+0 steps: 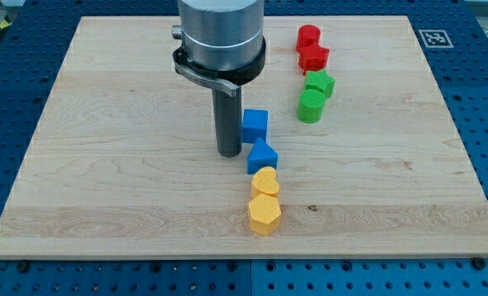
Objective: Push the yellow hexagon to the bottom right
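Note:
The yellow hexagon [264, 214] lies near the view's bottom centre of the wooden board [104, 164]. A second yellow block [265, 182], heart-like in shape, touches it just above. My tip [228, 153] rests on the board up and to the left of both yellow blocks, close beside the left of a blue triangular block [262, 154]. A blue cube [255, 125] sits just right of the rod, above the triangular one.
Two red blocks [311, 48] sit at the view's top right, a cylinder above a star-like one. Below them are a green star-like block [319, 82] and a green cylinder [310, 106]. A tag marker [434, 37] sits just outside the board's top right corner.

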